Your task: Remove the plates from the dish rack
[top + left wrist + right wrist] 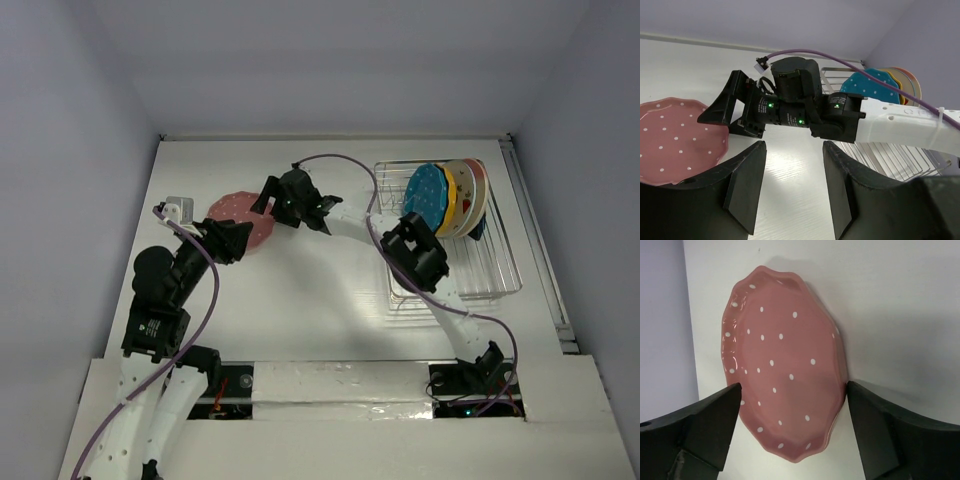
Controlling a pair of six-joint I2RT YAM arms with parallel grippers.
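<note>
One red dotted plate (785,375) lies flat on the surface (320,310), well left of the dish rack (495,275). My right gripper (792,400) stands wide, fingers either side of its rim, gripping nothing. My left gripper (794,170), half-wide, is empty. Teal dotted plate (425,195) and others stand upright inside the rack.

Nothing readable; tiny white print on the right arm (790,107) is blurred.

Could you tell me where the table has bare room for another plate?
Bare table lies between the left arm and right arm, and along the far wall. Crowded around the red dotted plate and by the dish rack.
</note>
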